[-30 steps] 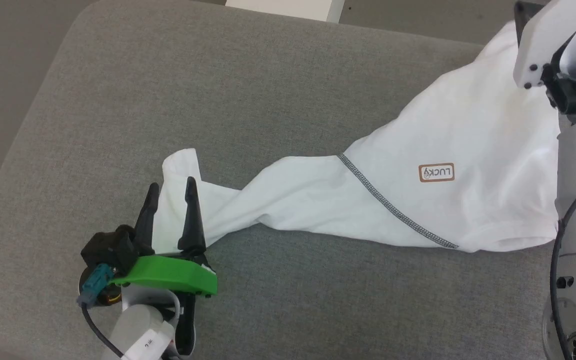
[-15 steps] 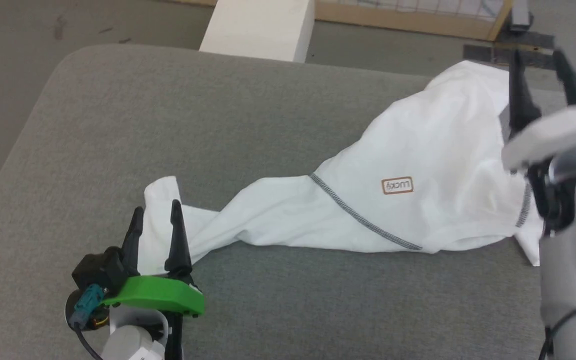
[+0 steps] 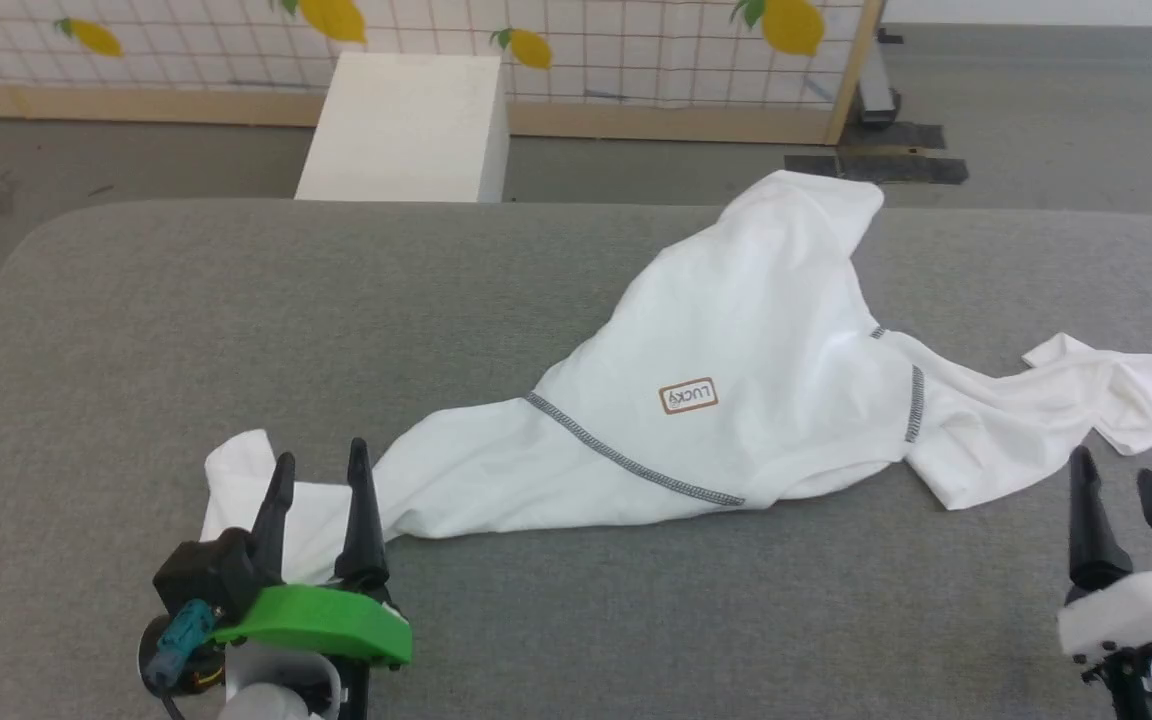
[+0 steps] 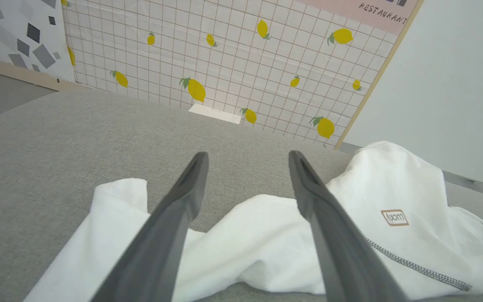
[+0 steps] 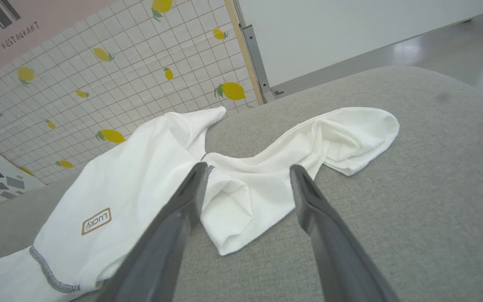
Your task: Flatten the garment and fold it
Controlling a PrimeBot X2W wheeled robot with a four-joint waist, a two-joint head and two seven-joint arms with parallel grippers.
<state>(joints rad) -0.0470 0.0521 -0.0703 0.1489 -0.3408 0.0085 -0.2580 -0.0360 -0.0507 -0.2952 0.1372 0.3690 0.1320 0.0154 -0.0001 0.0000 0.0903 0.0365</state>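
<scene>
Fabric is gripped by neither pincer: the left pincer [image 3: 320, 452] is spread wide over the twisted left end of the garment [image 3: 736, 330], and the right pincer [image 3: 1112, 464] is spread equally wide, just short of its right end. One garment is seen, crumpled across the grey desk [image 3: 236, 300], with one "LUCKY" patch [image 3: 688, 396]. Two pincers are counted, and one white box [image 3: 406, 125] beyond the desk's far edge.

This looks like a staged test room, not a home. At twelve o'clock, past the grey padded table [image 3: 536, 300], stands a wood-framed partition [image 3: 636, 60] printed with tiles and lemons, and its pink sign [image 4: 382, 12] reads "RESTAURANT". Beside it is a plain white panel [image 4: 455, 75]. A white block [image 3: 406, 130] sits on the bare grey floor [image 3: 1036, 90] at eleven o'clock.
</scene>
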